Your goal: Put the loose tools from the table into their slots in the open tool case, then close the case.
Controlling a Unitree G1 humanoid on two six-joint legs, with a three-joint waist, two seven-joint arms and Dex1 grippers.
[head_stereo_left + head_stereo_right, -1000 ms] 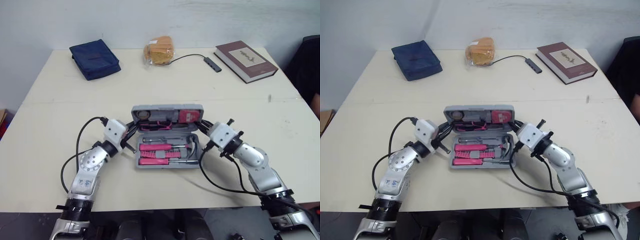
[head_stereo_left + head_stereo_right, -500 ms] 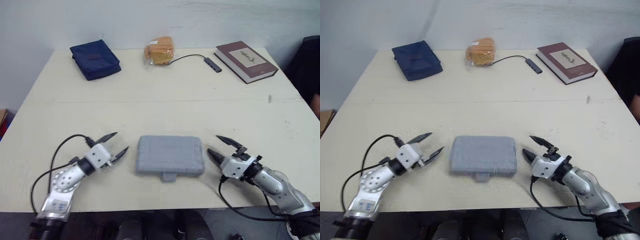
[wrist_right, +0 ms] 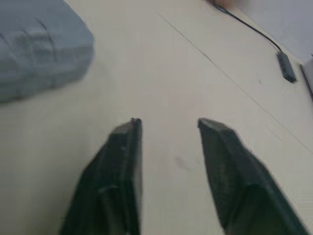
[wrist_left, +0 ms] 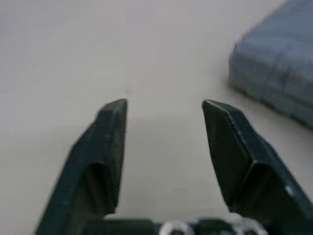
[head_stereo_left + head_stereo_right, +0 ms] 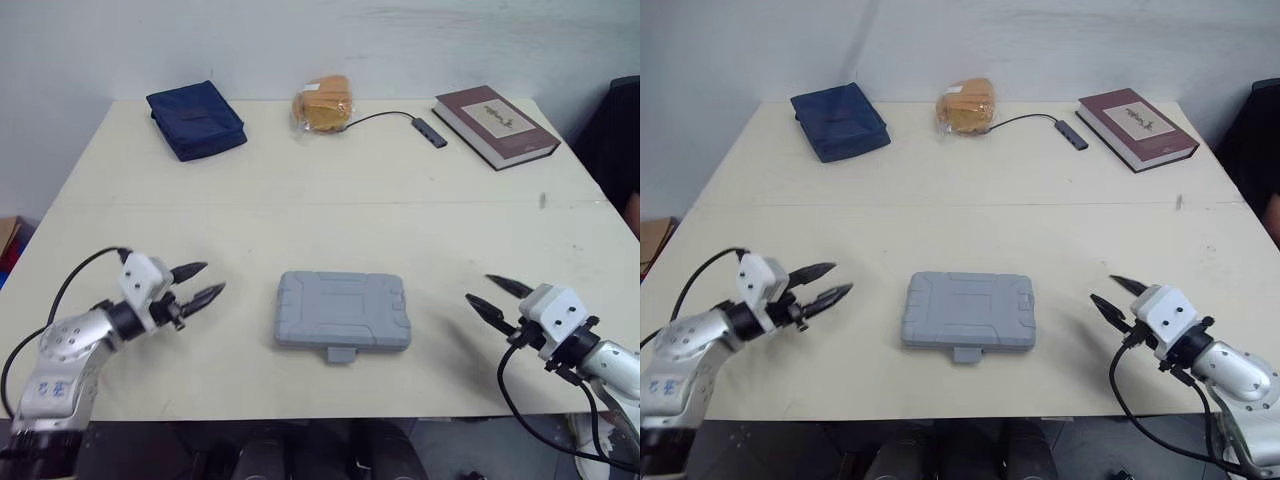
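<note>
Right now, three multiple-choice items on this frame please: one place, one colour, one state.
1. Where does the tool case lie?
A. Beside the book at the far edge
B. On the blue pouch
C. Between the left gripper and the right gripper, touching neither
2. What colour is its lid?
A. Pink
B. Grey
C. Blue
3. What state is the tool case in?
A. Shut
B. Wide open
C. Half open

Answers: 1 C, bare table shows on both sides of it; 2 B, the whole top is grey; 3 A, the lid lies flat and no tools show.
</note>
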